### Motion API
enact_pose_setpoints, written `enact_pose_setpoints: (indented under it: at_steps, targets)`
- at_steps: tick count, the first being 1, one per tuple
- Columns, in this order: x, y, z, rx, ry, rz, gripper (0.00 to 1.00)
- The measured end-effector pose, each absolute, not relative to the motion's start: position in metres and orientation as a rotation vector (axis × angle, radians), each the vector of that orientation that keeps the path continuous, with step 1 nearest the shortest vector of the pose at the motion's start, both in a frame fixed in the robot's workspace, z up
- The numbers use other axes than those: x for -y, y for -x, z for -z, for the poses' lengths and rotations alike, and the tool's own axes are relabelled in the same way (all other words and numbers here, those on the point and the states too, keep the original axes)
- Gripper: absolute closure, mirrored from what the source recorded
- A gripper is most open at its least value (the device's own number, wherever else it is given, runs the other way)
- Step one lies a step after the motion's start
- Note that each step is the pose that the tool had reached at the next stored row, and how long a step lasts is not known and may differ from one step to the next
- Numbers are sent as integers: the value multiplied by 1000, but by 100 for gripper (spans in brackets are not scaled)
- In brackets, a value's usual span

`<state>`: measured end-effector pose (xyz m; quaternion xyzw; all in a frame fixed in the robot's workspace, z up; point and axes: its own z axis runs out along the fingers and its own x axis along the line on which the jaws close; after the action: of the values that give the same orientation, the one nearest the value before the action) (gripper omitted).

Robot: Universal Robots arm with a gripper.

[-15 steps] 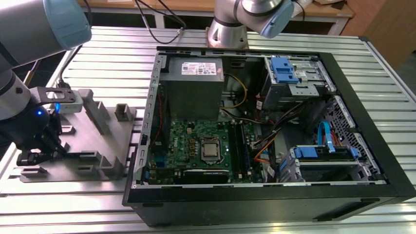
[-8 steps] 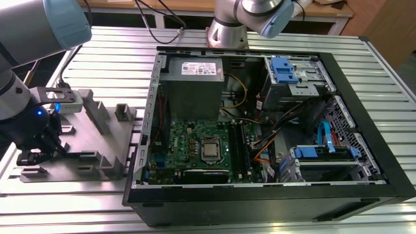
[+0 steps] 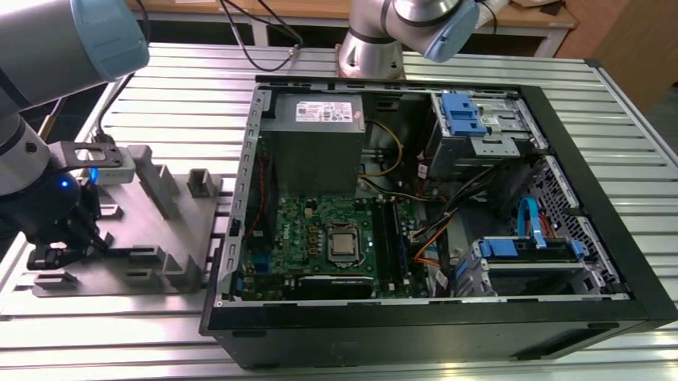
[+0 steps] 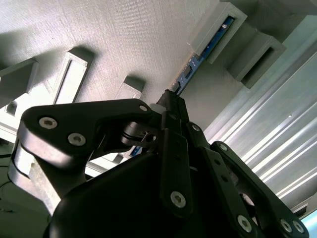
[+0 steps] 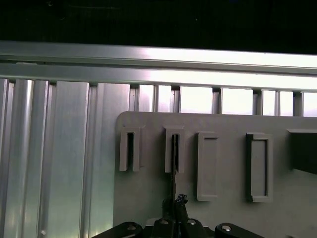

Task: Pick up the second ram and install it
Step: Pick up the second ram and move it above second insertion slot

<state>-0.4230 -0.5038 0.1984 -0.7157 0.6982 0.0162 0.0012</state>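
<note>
Pincer [image 4: 169, 98] linkage up close, closed narrow, pinching second ram [image 4: 198, 62] standing edge-on in grey holder's [image 5: 148, 173] slot on worktop [image 5: 64, 148]. Risk: skewed lift jams or flexes board; thin edge may slip.

You have even, fairly bright overhead light in the exterior view; the slatted table [image 3: 170, 71] shines pale; the inside of the computer case [image 3: 609, 238] sits dimmer, and its near wall is almost black; a small blue light [image 3: 63, 184] glows on the arm [image 3: 27, 151]. In the first wrist view, hard glare whitens the table's rails [image 5: 198, 74]; the band above is near black. In the second wrist view, the gripper [image 4: 169, 97] is a dark mass against the grey tray [image 4: 124, 39]; its blocks throw soft shadows; the second ram [image 4: 190, 67] shows as a lit blue strip.
</note>
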Motion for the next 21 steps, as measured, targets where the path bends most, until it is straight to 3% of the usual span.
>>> enact_pose_setpoints:
  at_steps: [21]
  targets:
    - [504,423,-207,-2191,2246,-53,91]
